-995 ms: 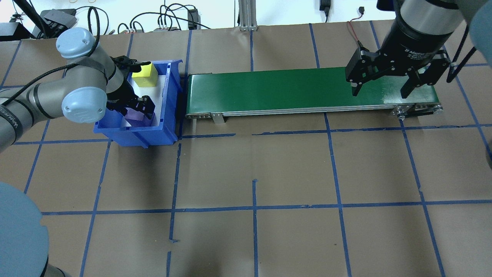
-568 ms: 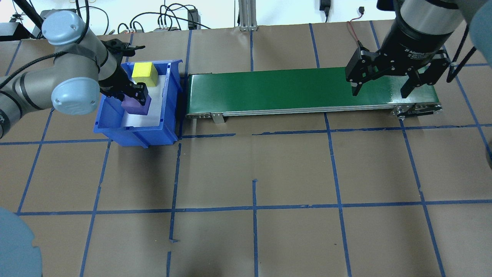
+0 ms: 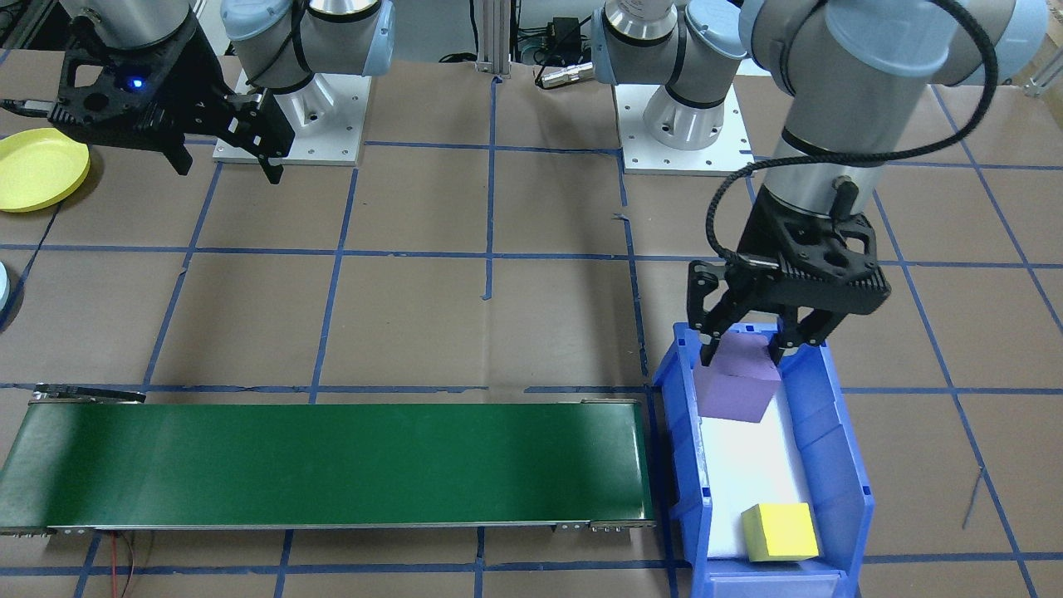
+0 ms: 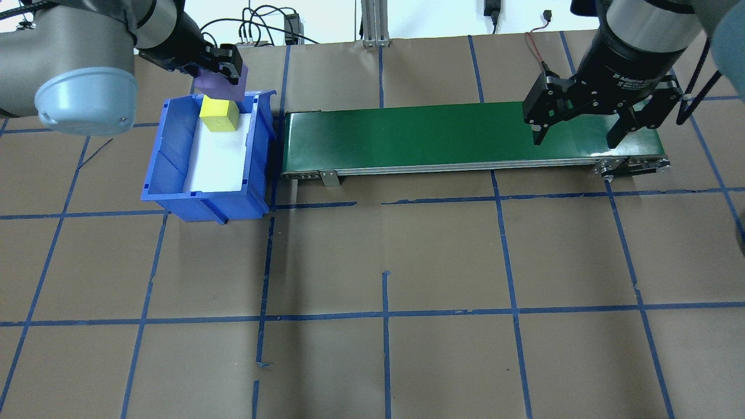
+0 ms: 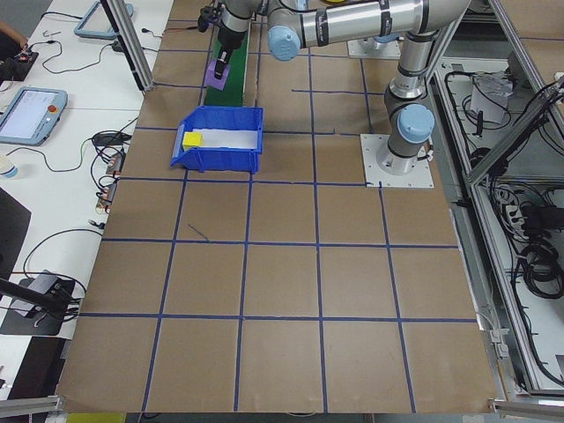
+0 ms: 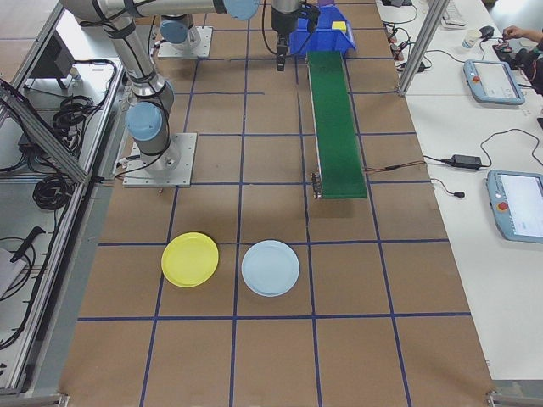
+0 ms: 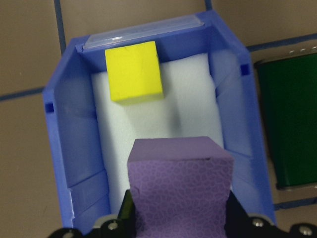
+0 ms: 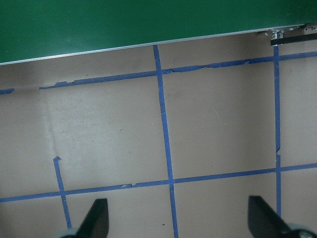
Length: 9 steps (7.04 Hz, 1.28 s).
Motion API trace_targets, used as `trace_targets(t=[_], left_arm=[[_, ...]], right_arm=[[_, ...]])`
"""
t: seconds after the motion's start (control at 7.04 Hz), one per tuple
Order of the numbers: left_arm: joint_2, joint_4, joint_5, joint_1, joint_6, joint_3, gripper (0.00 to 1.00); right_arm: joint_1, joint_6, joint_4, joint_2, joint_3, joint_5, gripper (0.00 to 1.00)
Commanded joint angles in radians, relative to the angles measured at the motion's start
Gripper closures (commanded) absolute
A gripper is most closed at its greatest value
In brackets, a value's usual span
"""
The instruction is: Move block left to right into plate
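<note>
The purple block [image 3: 738, 384] hangs in the left hand [image 3: 745, 349], whose fingers are closed on its two sides, lifted clear above the blue bin [image 3: 839, 448]; in the wrist view it fills the 6 o'clock part of the picture, with the yellow block [image 7: 134, 71] lying on the bin's white liner at 12 o'clock. The step in hand looks like carrying the block to the green belt [image 3: 332, 465], which in the front view lies at 9 o'clock of the bin. To do it well, keep the block high enough to pass the bin's wall, set it down flat near the middle of the belt's width, and let go only once it rests there. The right hand [image 4: 582, 131] waits wide open and empty over the bare table beside the belt, with the yellow plate [image 6: 190, 259] and the pale blue plate [image 6: 271, 268] well apart from there.
</note>
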Motion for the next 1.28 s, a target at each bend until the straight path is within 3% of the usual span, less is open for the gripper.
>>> trace_targets(t=[0.0, 0.14, 0.71, 0.85, 0.99, 1.14], left_arm=[[-0.115, 0.075, -0.01, -0.065, -0.093, 0.007, 0.38], [-0.174, 0.139, -0.055, -0.07, -0.098, 0.007, 0.38], [-0.24, 0.148, -0.063, -0.087, -0.107, -0.008, 0.37], [-0.246, 0.145, -0.063, -0.087, -0.109, -0.02, 0.29], [-0.257, 0.146, -0.063, -0.087, -0.11, -0.022, 0.01], [-0.245, 0.148, -0.062, -0.09, -0.132, -0.017, 0.0]], right_arm=[[-0.001, -0.002, 0.0, 0.0, 0.0, 0.0, 0.0], [0.0, -0.002, 0.0, 0.0, 0.0, 0.0, 0.0], [0.0, -0.002, 0.0, 0.0, 0.0, 0.0, 0.0], [0.0, -0.002, 0.0, 0.0, 0.0, 0.0, 0.0], [0.0, -0.002, 0.001, 0.0, 0.0, 0.0, 0.0], [0.0, -0.002, 0.0, 0.0, 0.0, 0.0, 0.0]])
